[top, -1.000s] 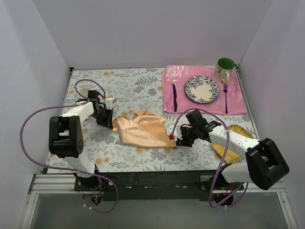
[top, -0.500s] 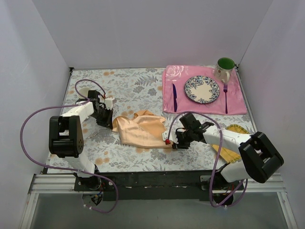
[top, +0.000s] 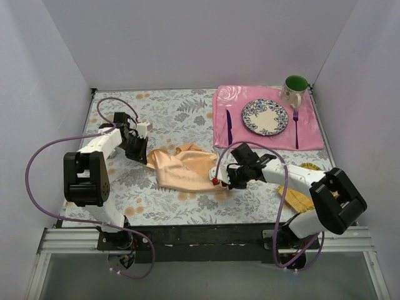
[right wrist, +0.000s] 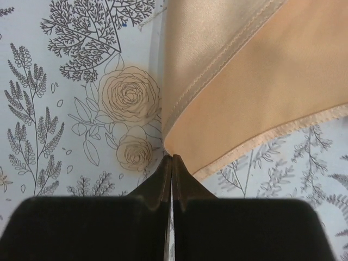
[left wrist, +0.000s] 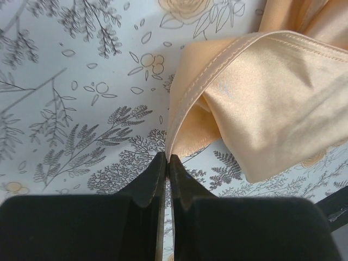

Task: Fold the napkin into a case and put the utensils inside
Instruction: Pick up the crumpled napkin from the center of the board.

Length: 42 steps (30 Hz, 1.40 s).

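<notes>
- The napkin (top: 185, 169) is a crumpled heap mid-bench (top: 175, 109), nowhere near a case yet. The knife (top: 229, 127) and fork (top: 295, 129) lie either side of the plate (top: 265, 117) on the pink placemat (top: 312, 140), well apart from the napkin.
- The step in hand looks like spreading it flat. I'd pull the two pinched ends apart evenly, low over the bench, so the folds drop out without a hem slipping free.
- Left fingers (left wrist: 152, 182): pressed together, pinching the stitched hem at the napkin's left end.
- Right fingers (right wrist: 157, 185): pressed together right at a corner on the right end. It looks like a pinch, though it's hard to see how much cloth is actually in there.
</notes>
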Each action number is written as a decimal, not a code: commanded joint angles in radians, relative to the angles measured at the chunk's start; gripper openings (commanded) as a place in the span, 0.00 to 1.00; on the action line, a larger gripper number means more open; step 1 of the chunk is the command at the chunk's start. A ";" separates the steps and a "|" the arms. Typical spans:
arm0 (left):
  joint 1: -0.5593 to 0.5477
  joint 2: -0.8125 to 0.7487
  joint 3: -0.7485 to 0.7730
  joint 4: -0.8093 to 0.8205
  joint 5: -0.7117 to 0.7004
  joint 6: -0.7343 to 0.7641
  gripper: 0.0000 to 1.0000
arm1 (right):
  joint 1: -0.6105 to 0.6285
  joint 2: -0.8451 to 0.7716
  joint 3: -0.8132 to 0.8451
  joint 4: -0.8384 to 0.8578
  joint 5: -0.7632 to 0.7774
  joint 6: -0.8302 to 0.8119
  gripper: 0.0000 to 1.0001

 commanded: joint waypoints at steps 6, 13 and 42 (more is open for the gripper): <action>0.052 -0.230 0.269 -0.228 -0.019 0.136 0.00 | -0.046 -0.255 0.334 -0.103 0.090 0.187 0.01; 0.052 -0.348 0.569 -0.302 -0.045 0.221 0.00 | -0.049 -0.274 0.633 -0.157 0.256 0.239 0.01; 0.052 -0.336 0.766 0.204 -0.370 0.212 0.00 | -0.106 0.010 1.128 0.285 0.640 0.104 0.01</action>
